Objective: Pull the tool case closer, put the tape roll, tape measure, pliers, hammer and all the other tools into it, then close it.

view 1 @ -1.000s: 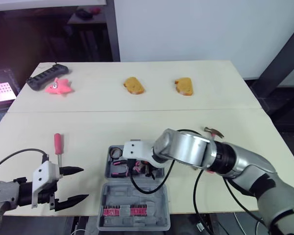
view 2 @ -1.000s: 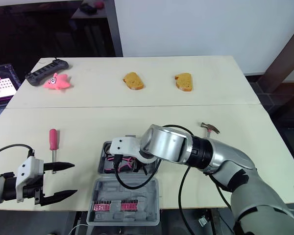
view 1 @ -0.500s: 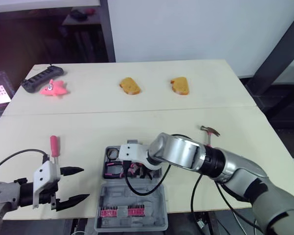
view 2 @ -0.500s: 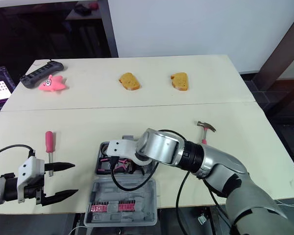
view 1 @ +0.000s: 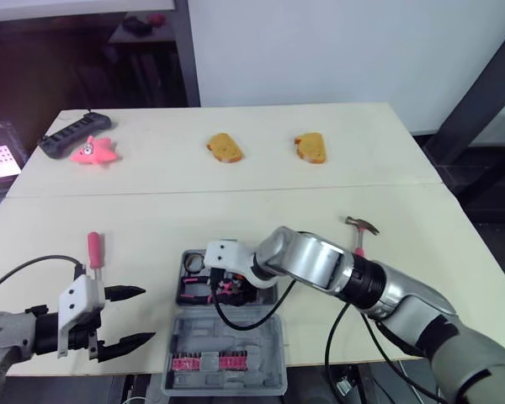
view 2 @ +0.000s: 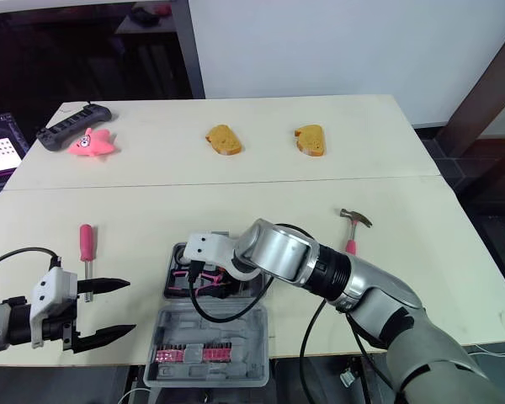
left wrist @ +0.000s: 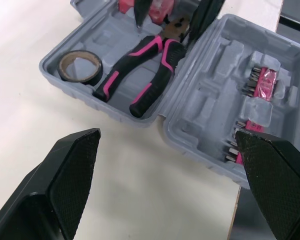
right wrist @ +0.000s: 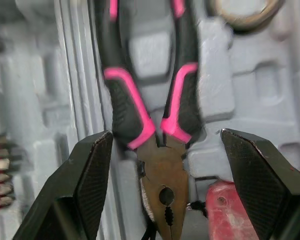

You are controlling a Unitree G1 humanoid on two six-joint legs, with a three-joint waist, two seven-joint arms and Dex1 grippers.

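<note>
Right claw [right wrist: 166,136] spread wide, low over the open tool case [view 1: 263,340], one finger on each side of the pliers' head; no contact seen. Pliers [left wrist: 140,70] lie in the case's far half, black-and-pink handles pointing toward the tape roll [left wrist: 80,65], which lies flat in that half's left corner. Red item [right wrist: 225,206] just beside the pliers' head; cannot tell what it is. Near half of the case holds a row of bits [view 1: 210,364]. Case sits at the near edge of the counter [view 1: 151,219]. Left claw [view 1: 145,316] spread, empty, hovering left of the case. Hammer [view 1: 359,229] lies on the counter right of the case, partly behind the right arm. Screwdriver [view 1: 93,249], red handle, lies left of the case, beyond the left claw.
</note>
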